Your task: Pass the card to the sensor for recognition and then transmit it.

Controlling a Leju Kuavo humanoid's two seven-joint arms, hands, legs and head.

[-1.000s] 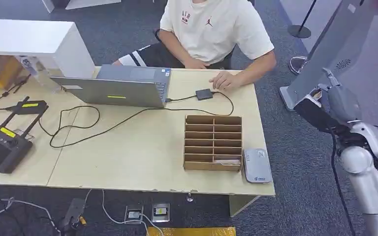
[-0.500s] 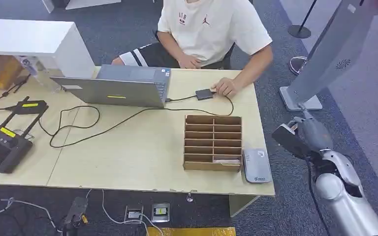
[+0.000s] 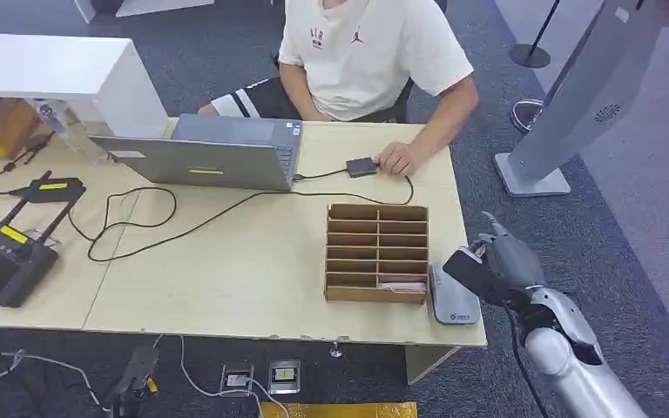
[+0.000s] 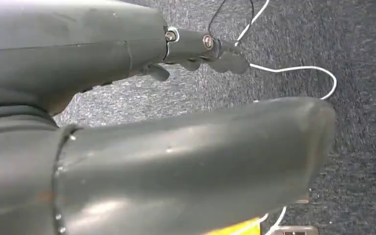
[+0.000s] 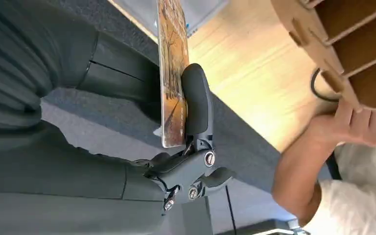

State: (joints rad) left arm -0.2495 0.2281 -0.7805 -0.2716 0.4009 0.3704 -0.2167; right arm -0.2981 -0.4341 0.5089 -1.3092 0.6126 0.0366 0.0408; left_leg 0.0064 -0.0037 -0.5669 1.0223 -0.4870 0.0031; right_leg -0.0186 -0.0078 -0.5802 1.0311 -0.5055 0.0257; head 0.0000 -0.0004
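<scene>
Card [image 5: 172,73], printed in orange and brown, is pinched edge-on between the thumb and a dark finger of the right robot hand [image 3: 495,261], which hangs at the bench's [image 3: 253,270] near right corner. Just beside that robot hand, toward the bench's middle, lies the flat grey sensor [image 3: 454,294], partly covered by the hand in the head view. Touching the sensor on its far side from the robot hand sits the cardboard organiser [image 3: 376,252], a box of two columns of narrow slots; one pale card-like item lies in the slot nearest the sensor at the box's front, and what the other slots hold cannot be told. Well beyond the robot hand, at the bench's far edge, a person's hand [image 3: 396,158] rests against a small black device [image 3: 361,166] cabled to a laptop [image 3: 218,153]. The left robot hand [image 4: 127,147] hangs over carpet [image 4: 362,58], holding nothing, fingers apart from the thumb.
</scene>
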